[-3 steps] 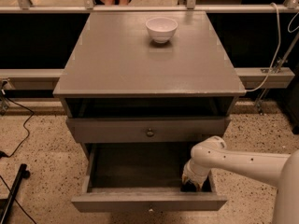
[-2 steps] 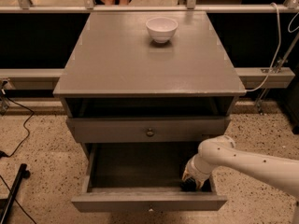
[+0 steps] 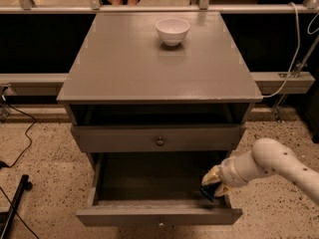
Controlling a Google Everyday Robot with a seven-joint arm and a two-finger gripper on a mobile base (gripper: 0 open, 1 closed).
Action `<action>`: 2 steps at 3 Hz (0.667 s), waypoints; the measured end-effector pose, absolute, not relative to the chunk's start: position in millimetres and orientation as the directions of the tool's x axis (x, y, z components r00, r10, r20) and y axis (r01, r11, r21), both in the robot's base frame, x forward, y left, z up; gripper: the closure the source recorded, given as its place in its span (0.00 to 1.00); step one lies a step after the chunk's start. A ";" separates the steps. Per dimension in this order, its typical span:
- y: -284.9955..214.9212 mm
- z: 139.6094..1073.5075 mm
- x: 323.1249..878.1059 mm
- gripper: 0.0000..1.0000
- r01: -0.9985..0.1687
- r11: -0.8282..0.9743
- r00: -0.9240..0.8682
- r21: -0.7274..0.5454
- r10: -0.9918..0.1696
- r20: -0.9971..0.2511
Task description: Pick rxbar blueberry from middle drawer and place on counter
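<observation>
The middle drawer is pulled open at the bottom of the grey cabinet. Its dark inside looks bare. My white arm reaches in from the right. My gripper hangs over the drawer's right front corner, at about rim height. It is shut on the rxbar blueberry, a small dark-blue bar that sticks out below the pale fingers. The counter is the broad grey top above, with only a bowl on it.
A white bowl stands at the back middle of the counter. A closed drawer with a round brass knob sits above the open one. Cables and a black leg lie on the speckled floor at the left.
My gripper has lifted from the drawer's floor at the right front corner, up and slightly right, with the dark bar in it. The arm has risen with it.
</observation>
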State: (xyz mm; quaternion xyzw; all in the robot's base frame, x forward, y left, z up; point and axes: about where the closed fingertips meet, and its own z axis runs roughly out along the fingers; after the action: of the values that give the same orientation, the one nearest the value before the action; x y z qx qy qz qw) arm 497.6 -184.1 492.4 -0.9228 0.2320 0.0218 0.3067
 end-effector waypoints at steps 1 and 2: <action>-227.0 565.7 454.4 1.00 -0.401 -0.690 0.911 -0.602 -0.371 -0.182; -269.7 663.1 412.2 1.00 -0.321 -0.696 0.935 -0.642 -0.341 -0.098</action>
State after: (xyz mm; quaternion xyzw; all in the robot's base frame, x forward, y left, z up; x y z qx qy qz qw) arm 412.2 -269.7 663.1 -0.9208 0.1799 -0.0142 0.3458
